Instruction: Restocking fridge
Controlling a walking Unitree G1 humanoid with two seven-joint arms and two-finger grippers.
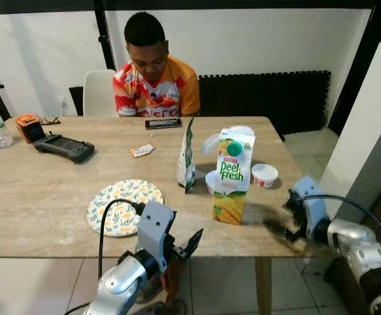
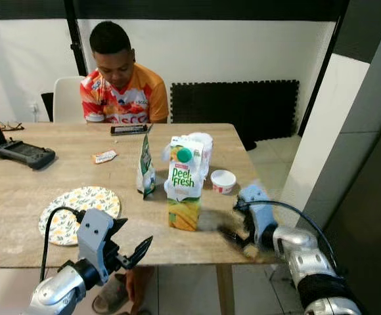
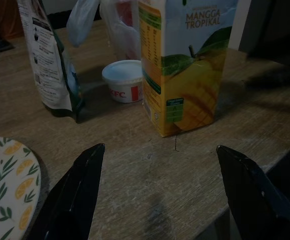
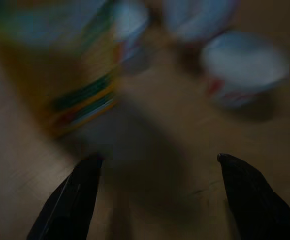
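The juice carton (image 1: 232,176) stands upright, long axis vertical, on the wooden table (image 1: 39,203) towards its near right corner, its "Peel Fresh" face turned to the robot's edge and its green cap on the sloped top. The left gripper (image 1: 189,244) hangs just off the near edge with its fingers spread wide and empty, and the right gripper (image 1: 277,230), blurred, sits at the near right corner beside the carton, fingers also wide apart. The left wrist view shows the carton's "Mangga Tropikal" mango side, a small KFC tub (image 3: 123,81) and a standing pouch (image 3: 50,60) behind it; the head views add the floral plate (image 1: 123,205) and a seated person (image 1: 154,72) at the far edge.
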